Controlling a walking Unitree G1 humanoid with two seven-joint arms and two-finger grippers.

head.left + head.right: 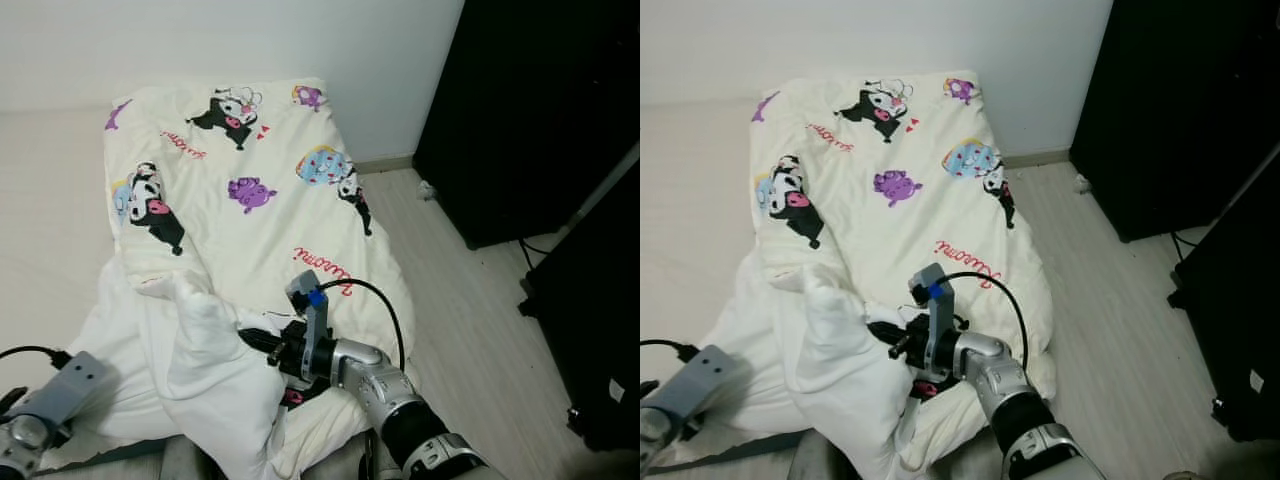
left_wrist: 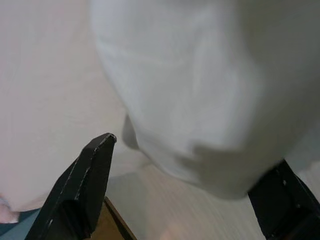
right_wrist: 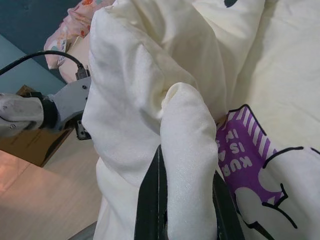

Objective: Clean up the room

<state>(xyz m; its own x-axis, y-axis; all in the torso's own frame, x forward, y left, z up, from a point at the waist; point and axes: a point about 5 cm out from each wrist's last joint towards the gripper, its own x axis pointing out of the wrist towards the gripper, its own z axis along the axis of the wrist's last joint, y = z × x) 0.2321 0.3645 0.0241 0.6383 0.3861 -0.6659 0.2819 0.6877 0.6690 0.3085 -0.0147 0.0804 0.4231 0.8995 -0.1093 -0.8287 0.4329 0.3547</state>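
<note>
From the head views, a cream cartoon-print duvet (image 1: 250,200) lies spread over the bed, its near end bunched; the right gripper (image 1: 268,345) is buried in that bunch. The right wrist view shows its jaws pinched on a soft rounded fold of duvet. In the left wrist view, the left gripper (image 2: 190,200) has jaws spread wide around hanging pale cloth, probably the same duvet, though it is blurred. The puffy, slippery fill could slide free if tugged
</note>
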